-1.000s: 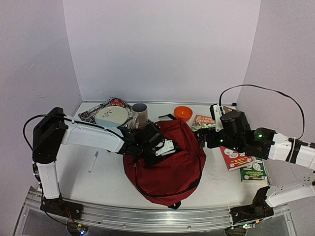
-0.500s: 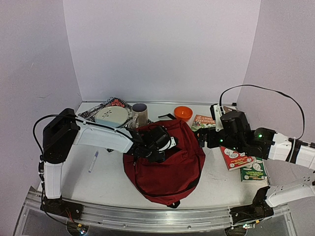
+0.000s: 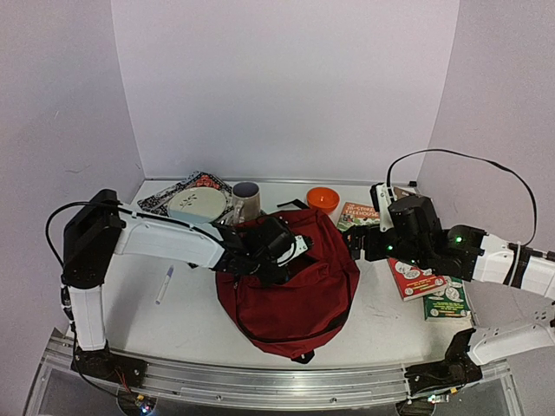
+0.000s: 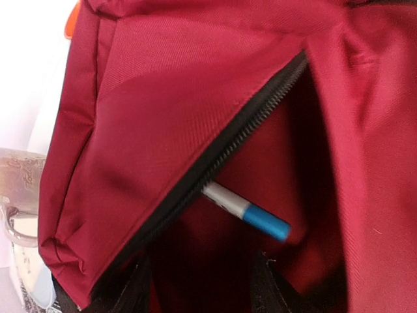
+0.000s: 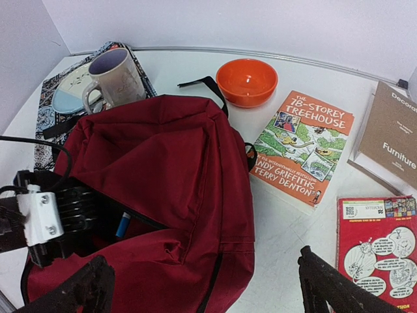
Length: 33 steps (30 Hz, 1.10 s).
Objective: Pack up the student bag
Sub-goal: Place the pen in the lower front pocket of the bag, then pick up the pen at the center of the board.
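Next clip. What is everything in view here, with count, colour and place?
backpack: 1, dark red, centre of the table, front pocket unzipped
pen: 1, white with blue cap, inside the pocket
second pen: 1, white and blue, on the table left of the backpack
mug: 1, beige, behind the backpack
plate: 1, white and pale blue, far left, on a patterned mat
bowl: 1, orange, far centre
books: 4, right side: orange book, brown book, red book, green book
left claw: 1, black, open at the pocket mouth
right claw: 1, black, open, empty, right of the backpack
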Available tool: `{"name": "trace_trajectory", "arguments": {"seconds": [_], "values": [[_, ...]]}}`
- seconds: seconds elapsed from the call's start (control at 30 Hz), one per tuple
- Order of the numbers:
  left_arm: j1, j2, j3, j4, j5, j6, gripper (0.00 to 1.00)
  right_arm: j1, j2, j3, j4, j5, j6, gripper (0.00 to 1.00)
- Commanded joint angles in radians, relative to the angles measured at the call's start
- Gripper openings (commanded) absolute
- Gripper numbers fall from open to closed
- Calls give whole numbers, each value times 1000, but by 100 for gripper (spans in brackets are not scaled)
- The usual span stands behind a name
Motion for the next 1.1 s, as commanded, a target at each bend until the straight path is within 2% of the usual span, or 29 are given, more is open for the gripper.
{"name": "trace_trajectory", "arguments": {"seconds": [0.0, 0.2, 0.47, 0.6, 0.77, 1.07], "values": [[2, -170, -56, 18, 106, -82, 58, 2, -12, 3, 13, 6, -3, 98], [4, -303, -142, -15, 126, -203, 65, 2, -5, 12, 13, -3, -11, 98], [28, -437, -237, -110, -3, -427, 75, 2, 12, 14, 19, -21, -11, 98], [105, -486, -267, -195, -7, -561, 78, 3, 15, 13, 31, -33, -16, 98], [258, -528, -328, -262, 53, -687, 78, 3, 18, 2, 55, -56, -19, 98], [506, -526, -421, -310, 150, -767, 79, 2, 0, -19, 82, -87, -12, 98]]}}
